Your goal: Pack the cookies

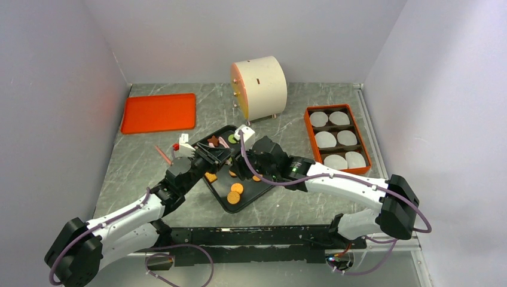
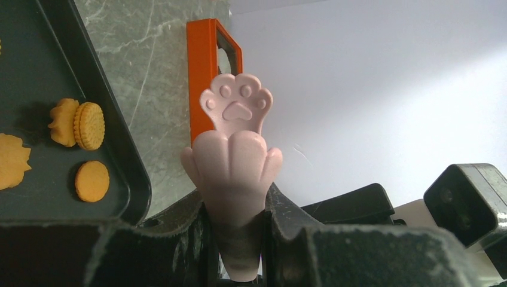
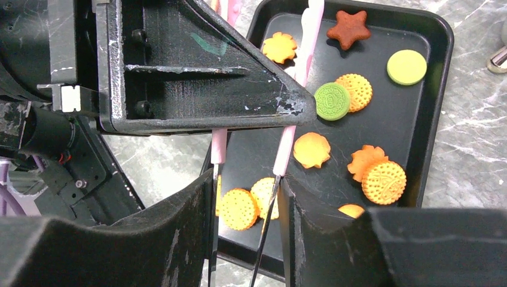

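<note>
The cookies lie on a black tray [image 1: 254,199]: orange rounds [image 1: 234,197], a brown star [image 1: 213,141] and a green round [image 1: 232,139]. The right wrist view shows the star [image 3: 350,27], a green round [image 3: 332,100] and orange rounds [image 3: 384,182]. My left gripper [image 1: 209,156] is shut on a pink paw-shaped tool [image 2: 236,149] above the tray's far part. My right gripper [image 1: 242,164] meets it over the tray; two pink-handled metal tong legs [image 3: 297,95] run between its fingers [image 3: 246,203], each against a finger's inner face.
An orange box [image 1: 308,137] with white paper liners stands at the right. An orange lid [image 1: 158,112] lies at the back left, a cream cylinder [image 1: 259,87] at the back. A thin red stick [image 1: 162,154] lies left of the tray.
</note>
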{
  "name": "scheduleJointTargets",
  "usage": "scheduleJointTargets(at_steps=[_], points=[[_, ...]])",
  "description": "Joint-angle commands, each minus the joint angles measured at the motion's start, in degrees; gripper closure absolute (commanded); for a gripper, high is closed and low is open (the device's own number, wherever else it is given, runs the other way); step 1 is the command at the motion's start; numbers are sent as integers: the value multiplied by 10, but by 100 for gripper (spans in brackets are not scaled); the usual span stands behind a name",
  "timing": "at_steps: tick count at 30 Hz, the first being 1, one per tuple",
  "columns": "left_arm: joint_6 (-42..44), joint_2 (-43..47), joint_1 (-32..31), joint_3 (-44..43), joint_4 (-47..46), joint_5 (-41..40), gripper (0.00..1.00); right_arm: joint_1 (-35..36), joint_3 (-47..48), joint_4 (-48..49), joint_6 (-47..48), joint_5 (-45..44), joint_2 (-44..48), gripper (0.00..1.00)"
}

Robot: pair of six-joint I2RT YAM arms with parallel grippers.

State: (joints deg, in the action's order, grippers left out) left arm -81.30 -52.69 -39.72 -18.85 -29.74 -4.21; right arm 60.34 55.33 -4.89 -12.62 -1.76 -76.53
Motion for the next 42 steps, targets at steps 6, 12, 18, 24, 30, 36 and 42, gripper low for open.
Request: scheduleJointTargets(at_steps=[6,12,18,24,30,36,42], points=[[-3,15,-12,1,-11,14,79,4,35,19,-4,5,7,63],[43,67,-12,-15,110,-36,47,3,34,-13,8,-11,22,64],[174,130,-12,-92,318,-122,28,1,56,-70,27,-11,15,64],[342,169,-12,-211,510,-267,22,-1,80,-144,38,-23,0,61],[484,173,-12,-306,601,-369,21,-6,101,-201,32,-37,-17,59],[559,215,-12,-281,568,-402,21,-7,137,-247,20,-53,-39,57],[612,241,-12,-259,546,-383,20,-7,178,-310,17,-65,-70,54]])
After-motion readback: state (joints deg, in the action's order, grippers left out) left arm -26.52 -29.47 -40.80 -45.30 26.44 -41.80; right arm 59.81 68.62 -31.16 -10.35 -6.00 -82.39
